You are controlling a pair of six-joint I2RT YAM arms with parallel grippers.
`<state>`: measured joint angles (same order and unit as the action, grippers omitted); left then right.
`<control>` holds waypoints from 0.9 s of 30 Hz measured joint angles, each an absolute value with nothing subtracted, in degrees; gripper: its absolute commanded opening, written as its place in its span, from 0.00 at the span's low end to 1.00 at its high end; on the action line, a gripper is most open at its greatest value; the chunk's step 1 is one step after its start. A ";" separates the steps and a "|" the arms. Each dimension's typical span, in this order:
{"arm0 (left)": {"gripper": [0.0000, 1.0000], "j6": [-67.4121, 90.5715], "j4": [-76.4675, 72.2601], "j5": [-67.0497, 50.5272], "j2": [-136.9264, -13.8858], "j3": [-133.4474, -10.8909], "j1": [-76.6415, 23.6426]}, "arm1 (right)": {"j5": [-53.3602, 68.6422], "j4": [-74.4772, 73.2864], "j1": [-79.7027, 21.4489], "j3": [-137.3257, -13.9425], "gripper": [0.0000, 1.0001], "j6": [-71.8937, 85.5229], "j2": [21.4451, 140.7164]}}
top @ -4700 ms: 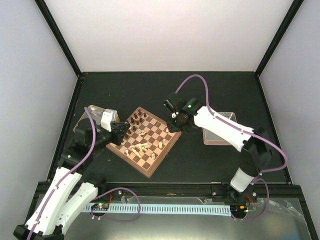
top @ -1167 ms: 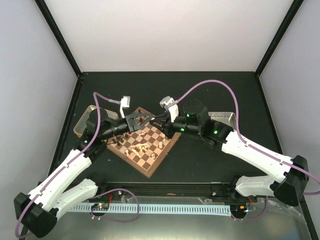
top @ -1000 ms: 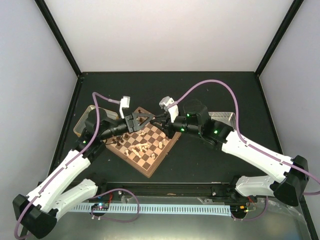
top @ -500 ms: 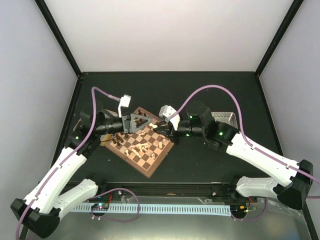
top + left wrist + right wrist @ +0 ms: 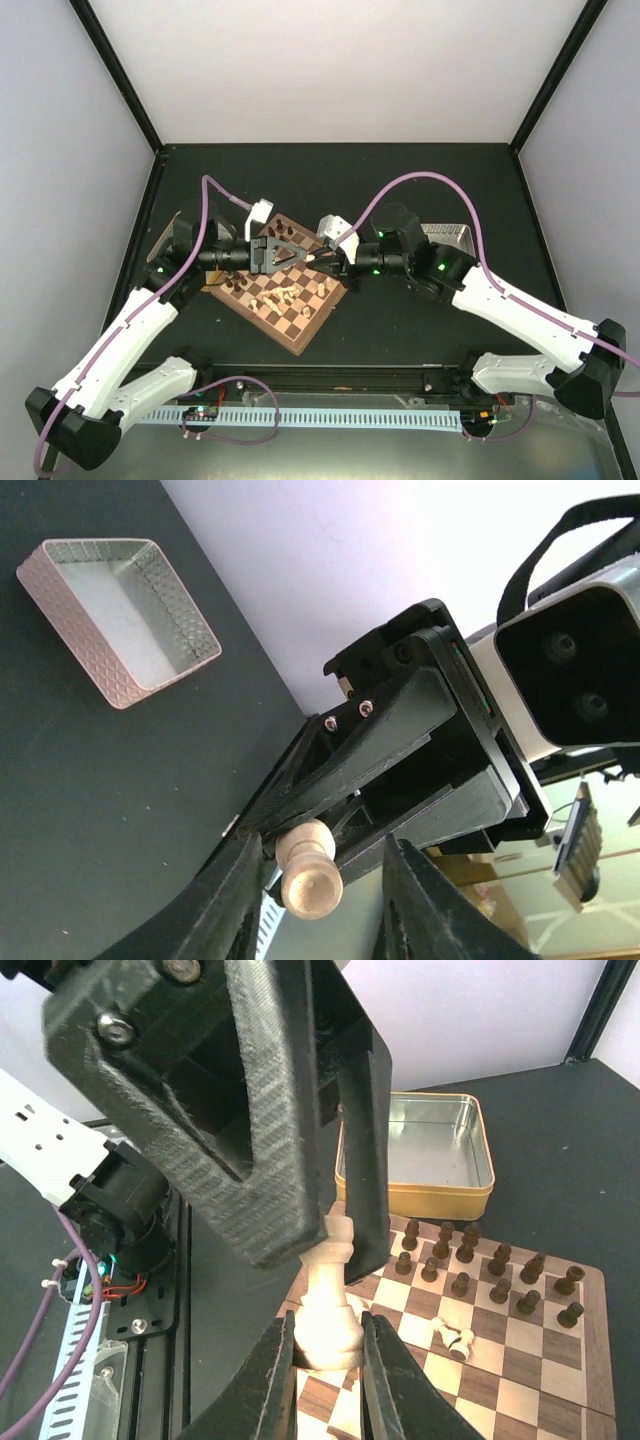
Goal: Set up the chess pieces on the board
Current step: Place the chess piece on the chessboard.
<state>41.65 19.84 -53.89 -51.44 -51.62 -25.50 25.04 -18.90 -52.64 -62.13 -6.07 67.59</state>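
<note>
Nearest the arm bases, the board (image 5: 300, 330) is lying corner-on to them on the dark table (image 5: 400, 320). A few pale chess pieces (image 5: 284, 295) are lying tipped or clustered near its middle. The dark pieces (image 5: 465, 1260) are standing in two rows along the edge that is facing the gold tin (image 5: 415, 1198).

Above the far half of the board, the two arms are meeting tip to tip; the left one is reaching in from the left and the right one from the right. The right gripper (image 5: 328, 1338) is pinching the base of one pale piece (image 5: 332, 1290) and holding it clear of the squares. Its fingers (image 5: 280, 1380) are pressing against both sides of the rounded foot.

The left gripper (image 5: 322, 862) is sitting around the other end of the same piece with its jaws spread. In the left wrist view the piece's knob is lying close to one finger (image 5: 235, 900), with a clear gap to the other. Whether that nearer finger is touching the wood, I cannot tell.

Farther back, the gold tin is resting on the table just beyond the board's left side; the left arm is covering much of it in the overhead view. The pinkish tray (image 5: 100, 660) is sitting off to the right, behind the right arm and well apart from the board; its patterned wall is showing in the left wrist view.
</note>
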 measured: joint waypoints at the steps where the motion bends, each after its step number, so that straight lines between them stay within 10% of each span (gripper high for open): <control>1: 0.24 41.50 20.01 -54.06 -51.44 -51.62 -25.50 | 25.12 -18.87 -52.64 -62.13 0.06 -6.13 67.66; 7: 0.06 40.56 21.02 -54.15 -51.46 -51.62 -25.28 | 26.11 -18.65 -52.64 -62.24 0.11 -6.20 68.23; 14: 0.04 38.41 21.78 -52.27 -51.46 -51.66 -25.23 | 24.38 -19.14 -52.64 -62.24 0.62 -4.36 68.31; 27: 0.03 26.85 35.29 -18.48 -63.92 -57.28 -33.01 | -5.28 -20.23 -48.86 -47.88 0.66 20.95 65.56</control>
<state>26.85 35.29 -18.48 -63.92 -57.28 -33.01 -5.28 -20.23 -48.86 -47.88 20.95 65.56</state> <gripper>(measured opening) 0.130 0.665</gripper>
